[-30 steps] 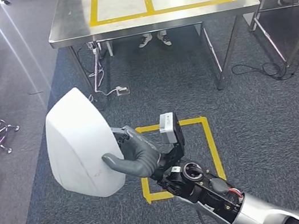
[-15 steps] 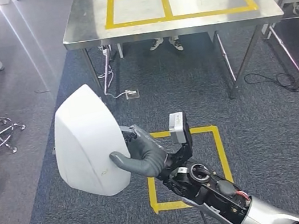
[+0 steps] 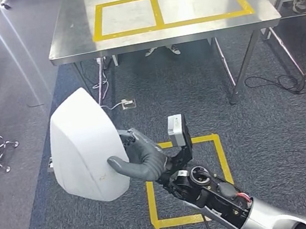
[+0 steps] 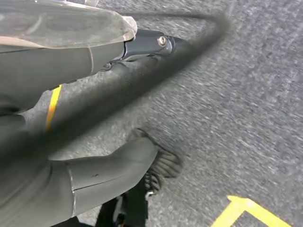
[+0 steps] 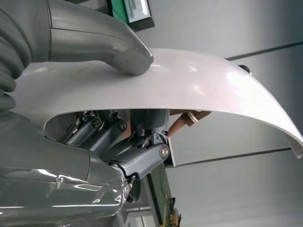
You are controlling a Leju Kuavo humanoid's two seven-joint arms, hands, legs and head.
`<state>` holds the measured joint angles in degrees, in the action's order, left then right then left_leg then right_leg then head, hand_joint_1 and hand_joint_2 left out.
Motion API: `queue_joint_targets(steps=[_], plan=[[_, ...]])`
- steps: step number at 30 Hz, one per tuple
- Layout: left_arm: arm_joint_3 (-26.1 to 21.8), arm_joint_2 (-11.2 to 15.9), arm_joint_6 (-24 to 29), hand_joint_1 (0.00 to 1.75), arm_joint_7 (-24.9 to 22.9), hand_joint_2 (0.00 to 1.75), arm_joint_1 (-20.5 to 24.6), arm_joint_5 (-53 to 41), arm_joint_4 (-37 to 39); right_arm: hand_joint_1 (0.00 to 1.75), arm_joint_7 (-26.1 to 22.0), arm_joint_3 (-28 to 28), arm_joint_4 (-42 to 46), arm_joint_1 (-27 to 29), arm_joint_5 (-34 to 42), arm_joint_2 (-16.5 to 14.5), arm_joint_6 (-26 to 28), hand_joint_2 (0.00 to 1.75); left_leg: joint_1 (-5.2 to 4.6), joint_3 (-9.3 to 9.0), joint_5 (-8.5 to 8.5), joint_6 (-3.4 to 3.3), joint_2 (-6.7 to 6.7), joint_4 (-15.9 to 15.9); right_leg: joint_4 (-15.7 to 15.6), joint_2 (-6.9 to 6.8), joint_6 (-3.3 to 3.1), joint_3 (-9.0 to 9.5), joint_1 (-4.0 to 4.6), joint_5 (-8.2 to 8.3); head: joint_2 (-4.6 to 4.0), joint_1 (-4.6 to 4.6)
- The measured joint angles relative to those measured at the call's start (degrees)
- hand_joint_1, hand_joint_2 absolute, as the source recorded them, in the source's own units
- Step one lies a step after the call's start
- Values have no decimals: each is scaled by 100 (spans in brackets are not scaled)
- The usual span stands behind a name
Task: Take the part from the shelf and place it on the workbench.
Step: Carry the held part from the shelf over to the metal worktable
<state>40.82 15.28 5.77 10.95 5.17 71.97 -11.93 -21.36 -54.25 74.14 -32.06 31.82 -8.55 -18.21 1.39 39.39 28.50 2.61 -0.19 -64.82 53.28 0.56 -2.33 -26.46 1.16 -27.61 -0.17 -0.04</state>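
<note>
Well, my right hand (image 3: pixel 143 159) clamps the white curved plastic shell part (image 3: pixel 86 147); the steel workbench (image 3: pixel 73 39) lies straight ahead.

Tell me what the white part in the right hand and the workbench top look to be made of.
White part: likely moulded plastic, a thin curved shell with a soft gloss in the right wrist view. Workbench: looks like brushed stainless steel, grey with streaky reflections, marked with yellow tape. The right hand grips the part's edge.

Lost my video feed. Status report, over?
Right hand grips the white part, thumb across its face. Left hand hangs over the carpet, holding nothing seen. Workbench ahead, part not yet placed. Nothing seen in the way.
</note>
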Motion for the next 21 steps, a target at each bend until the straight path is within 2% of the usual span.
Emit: queue_joint_targets(steps=[1, 2, 3, 4, 5, 7, 8, 9, 11, 12, 13, 14, 15, 17, 18, 19, 21], plan=[[1, 8, 0, 0, 0, 175, -5, -2, 0, 169, -7, 1, -1, 1, -1, 1, 0, 175, 5, -93, -325, -5, 21, 394, 10, -6, 23, 81, 3, -82, 0, -25], [1, 10, 0, 0, 0, 175, -3, -5, 0, 169, -16, 1, -3, 1, -3, 2, 2, 175, 0, -182, -536, -26, 46, 699, 17, -8, 50, 143, 10, -158, 0, -47], [2, 11, 0, 0, 0, 175, 0, -11, 0, 169, -24, 4, -4, 1, -7, 3, 7, 175, -15, -236, -675, -60, 63, 868, 16, -13, 80, 165, 15, -229, 0, -54], [2, 7, -1, 0, 0, 175, 0, -16, 0, 169, -31, 7, -6, 3, -9, 4, 13, 175, -29, -254, -697, -98, 74, 916, 30, -15, 112, 199, 20, -271, 0, -50], [3, 2, -2, 0, 1, 175, 5, -22, -1, 169, -39, 13, -5, 2, -8, 4, 19, 175, -38, -285, -650, -144, 69, 916, 45, -14, 141, 221, 19, -288, 0, -42], [5, -2, -5, 0, 2, 175, -4, -32, -1, 169, -50, 29, -2, 3, -1, 5, 19, 175, -32, -393, -622, -224, 60, 951, 269, -23, 198, 176, 5, -274, 0, -7], [5, 0, -7, 0, 2, 175, -5, -36, -1, 169, -56, 39, -1, 1, 3, 6, 17, 175, -30, -468, -583, -259, 60, 964, 525, -25, 225, 44, -5, -276, 0, 14], [5, 6, -7, 0, 2, 175, -8, -37, 0, 169, -57, 46, 0, 5, 4, 9, 15, 175, -32, -540, -534, -282, 59, 978, 885, -27, 253, -168, -20, -328, 0, 40], [5, 15, -8, 0, 2, 175, -9, -38, 0, 169, -58, 52, -2, 24, 7, 20, 13, 175, -41, -679, -409, -301, 48, 982, 1598, -28, 303, -674, -51, -628, 0, 83], [6, 17, -9, 0, 2, 175, -10, -39, 0, 169, -58, 53, -4, 37, 8, 27, 11, 175, -44, -761, -339, -298, 39, 982, 1794, -28, 318, -888, -65, -814, 0, 97], [7, 17, -10, 0, 2, 175, -12, -39, 0, 169, -58, 54, -7, 49, 12, 34, 8, 175, -46, -854, -266, -295, 28, 982, 1816, -29, 323, -1022, -74, -934, 0, 116], [7, 19, -11, 0, 2, 175, -12, -38, 0, 169, -58, 54, -8, 56, 20, 39, 4, 175, -48, -960, -189, -287, 19, 983, 1665, -29, 316, -1077, -79, -919, 0, 138], [8, 21, -11, 0, 2, 175, -11, -38, 0, 169, -58, 54, -9, 59, 29, 42, -2, 175, -50, -1071, -108, -277, 13, 985, 1376, -30, 294, -1072, -80, -724, 0, 168], [8, 21, -11, 0, 2, 175, -8, -36, 2, 169, -65, 54, -15, 63, 49, 56, -18, 175, -52, -1245, 45, -248, 1, 993, 677, -34, 224, -1029, -55, 57, 0, 209], [8, 21, -12, 0, 2, 175, 3, -33, 2, 169, -67, 52, -20, 65, 56, 64, -25, 175, -50, -1294, 106, -222, -4, 1002, 444, -31, 188, -989, -30, 375, 0, 219], [8, 19, -13, 0, 2, 175, 11, -28, 3, 169, -72, 52, -24, 67, 61, 71, -31, 175, -43, -1329, 143, -188, -10, 1007, 313, -28, 154, -964, -2, 565, 0, 218], [8, 9, -13, 0, 1, 175, 24, -18, 2, 169, -82, 54, -25, 53, 61, 68, -34, 175, -26, -1351, 140, -116, -13, 965, 239, -12, 90, -845, 24, 566, 0, 228]])
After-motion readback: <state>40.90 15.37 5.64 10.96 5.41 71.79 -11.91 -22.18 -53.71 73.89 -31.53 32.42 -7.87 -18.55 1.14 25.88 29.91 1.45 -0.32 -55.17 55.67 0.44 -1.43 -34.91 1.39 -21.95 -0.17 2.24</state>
